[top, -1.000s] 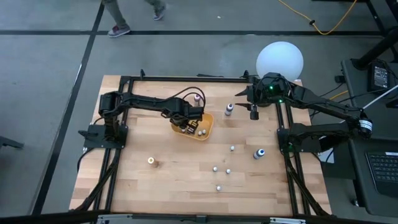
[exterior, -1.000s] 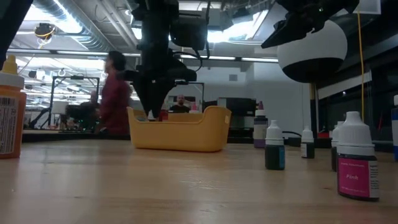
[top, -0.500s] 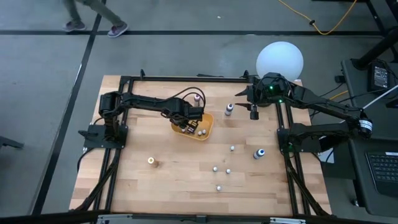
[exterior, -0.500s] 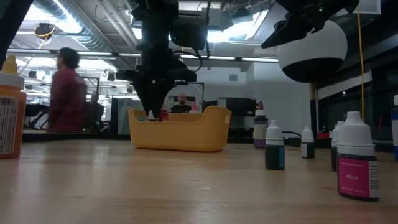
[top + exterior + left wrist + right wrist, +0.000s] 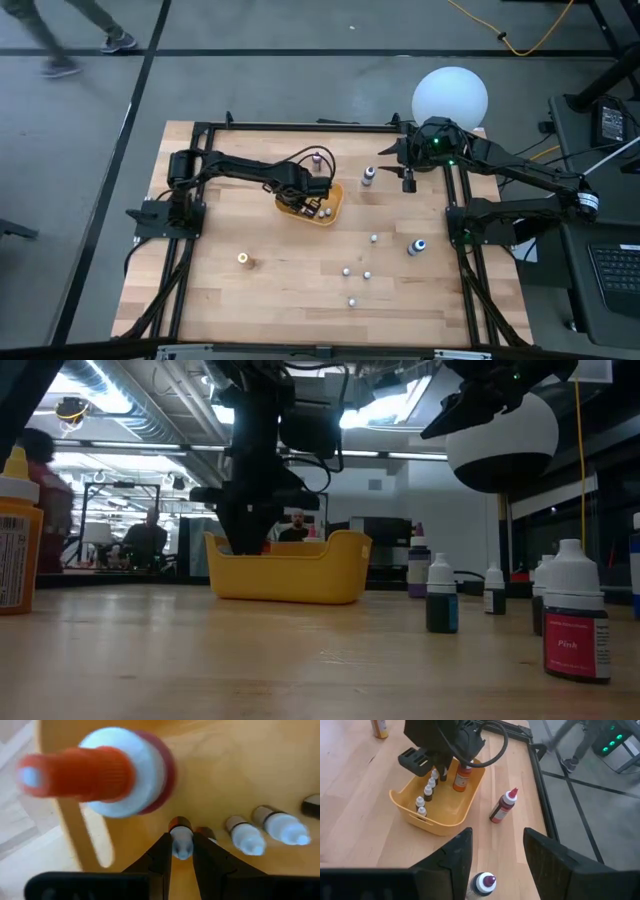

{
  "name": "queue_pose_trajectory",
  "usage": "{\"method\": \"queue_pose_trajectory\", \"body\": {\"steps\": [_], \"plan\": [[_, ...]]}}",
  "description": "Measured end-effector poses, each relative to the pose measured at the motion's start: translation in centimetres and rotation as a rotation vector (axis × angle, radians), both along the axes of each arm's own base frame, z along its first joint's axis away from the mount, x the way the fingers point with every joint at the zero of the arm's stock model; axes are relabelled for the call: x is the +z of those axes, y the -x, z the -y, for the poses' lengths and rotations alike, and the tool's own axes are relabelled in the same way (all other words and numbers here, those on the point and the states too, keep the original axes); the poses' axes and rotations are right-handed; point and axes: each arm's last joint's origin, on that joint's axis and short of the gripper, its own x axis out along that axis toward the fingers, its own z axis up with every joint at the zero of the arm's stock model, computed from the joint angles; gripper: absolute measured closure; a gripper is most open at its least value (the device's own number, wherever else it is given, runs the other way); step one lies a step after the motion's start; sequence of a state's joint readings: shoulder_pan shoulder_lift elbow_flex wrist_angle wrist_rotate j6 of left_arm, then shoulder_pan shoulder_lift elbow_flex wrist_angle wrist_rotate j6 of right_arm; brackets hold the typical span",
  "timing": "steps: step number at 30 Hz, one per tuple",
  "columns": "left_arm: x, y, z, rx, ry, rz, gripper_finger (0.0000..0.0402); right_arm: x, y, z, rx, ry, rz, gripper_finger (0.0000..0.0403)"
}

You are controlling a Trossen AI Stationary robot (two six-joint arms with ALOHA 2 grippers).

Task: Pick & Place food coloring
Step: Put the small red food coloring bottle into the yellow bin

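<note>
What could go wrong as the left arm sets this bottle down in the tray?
The left end effector grips a small bottle right beside a tall orange-capped bottle in the yellow tray; opening or lifting out could knock it over. Four small bottles stand close alongside and might topple too.

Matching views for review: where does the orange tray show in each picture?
High: orange tray, centre-left, under the left gripper.
Low: left of centre.
Left wrist: its floor fills the picture.
Right wrist: upper left.
Shared landmark: the left gripper inside it.
</note>
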State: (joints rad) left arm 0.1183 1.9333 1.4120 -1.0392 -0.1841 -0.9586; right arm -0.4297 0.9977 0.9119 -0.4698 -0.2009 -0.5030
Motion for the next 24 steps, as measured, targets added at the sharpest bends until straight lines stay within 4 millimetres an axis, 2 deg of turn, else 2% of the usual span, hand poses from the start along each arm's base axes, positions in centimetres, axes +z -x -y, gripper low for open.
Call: {"method": "queue_pose_trajectory", "body": {"steps": [8, 24], "plan": [[-0.10, 0.05, -0.03, -0.005, -0.010, -0.013, 0.0341, -0.03, 0.02, 0.00, -0.001, -0.002, -0.004, 0.0226], [-0.11, 0.05, 0.00, -0.011, 0.001, -0.013, 0.0301, -0.03, 0.02, 0.00, 0.000, -0.002, -0.003, 0.0226]]}}
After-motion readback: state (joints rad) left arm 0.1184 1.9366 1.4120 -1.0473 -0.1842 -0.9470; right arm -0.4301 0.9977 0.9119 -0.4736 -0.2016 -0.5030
